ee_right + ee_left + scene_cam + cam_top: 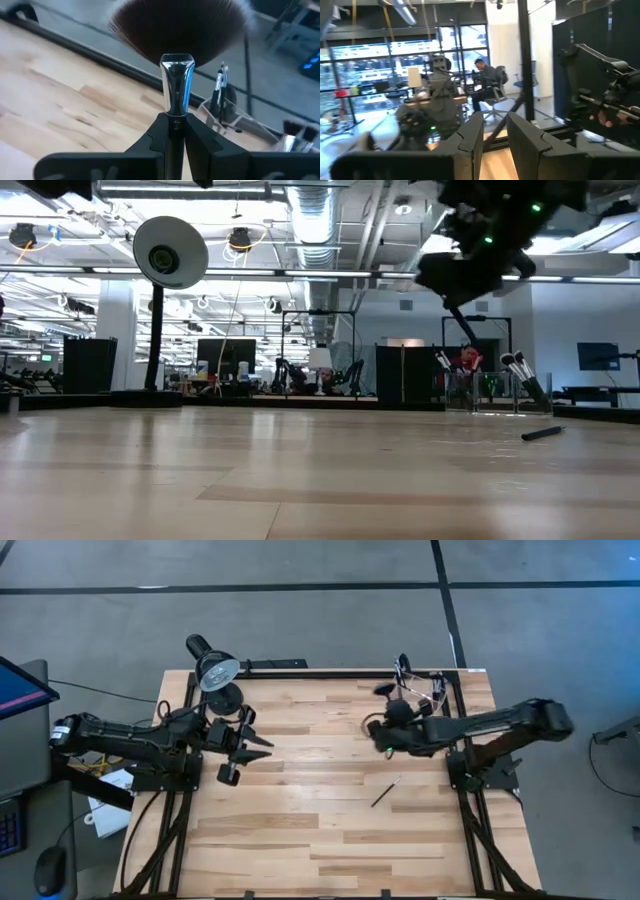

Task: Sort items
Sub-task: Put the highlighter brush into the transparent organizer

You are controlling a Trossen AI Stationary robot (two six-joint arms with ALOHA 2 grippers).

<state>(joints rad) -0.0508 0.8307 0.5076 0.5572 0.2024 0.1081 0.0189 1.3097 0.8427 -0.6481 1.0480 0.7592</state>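
The left gripper point(495, 145), with two dark plastic jaws, fills the lower frame; the jaws stand slightly apart with a narrow gap and nothing between them. A strip of the light wooden desk point(497, 165) shows through that gap. Beyond, the other dark robot arm point(437, 105) stands blurred above the desk. A black vertical pole point(523, 55) rises behind the jaws. Farther back, a seated person in dark clothing point(487, 82) occupies an office chair before large windows.
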